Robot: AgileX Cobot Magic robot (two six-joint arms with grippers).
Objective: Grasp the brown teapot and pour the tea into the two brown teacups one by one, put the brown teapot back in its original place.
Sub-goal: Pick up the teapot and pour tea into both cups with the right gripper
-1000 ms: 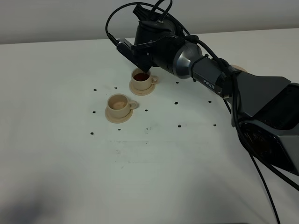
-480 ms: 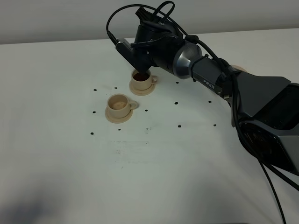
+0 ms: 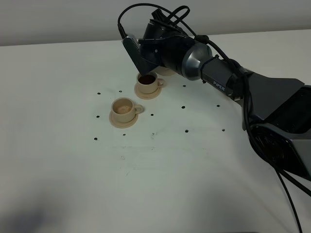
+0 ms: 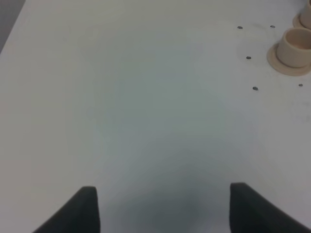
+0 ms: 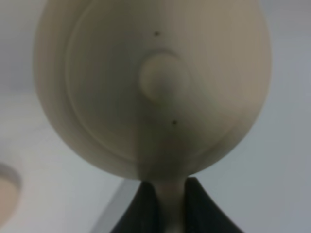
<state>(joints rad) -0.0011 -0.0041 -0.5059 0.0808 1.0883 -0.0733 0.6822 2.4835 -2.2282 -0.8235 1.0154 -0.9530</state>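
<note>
My right gripper (image 3: 154, 64) is shut on the loop handle of the brown teapot (image 3: 166, 72), which hangs just behind the far teacup (image 3: 146, 82); that cup holds dark tea. The near teacup (image 3: 124, 109) sits on its saucer, pale inside. In the right wrist view the teapot (image 5: 150, 82) fills the frame, lid knob facing the camera, its handle clamped between my right gripper's (image 5: 170, 201) dark fingers. The left wrist view has my left gripper (image 4: 163, 208) open over bare table, far from a teacup (image 4: 294, 48). The original place does not show clearly.
Small dark holes dot the white table (image 3: 73, 160) around the cups. My right arm (image 3: 228, 80) stretches from the right edge across the back of the table. A pale wall runs behind the table's far edge.
My right gripper has moved down and a little to the right, off the far teacup, rolling the teapot back. Part of the teapot's tan body now shows under the wrist.
</note>
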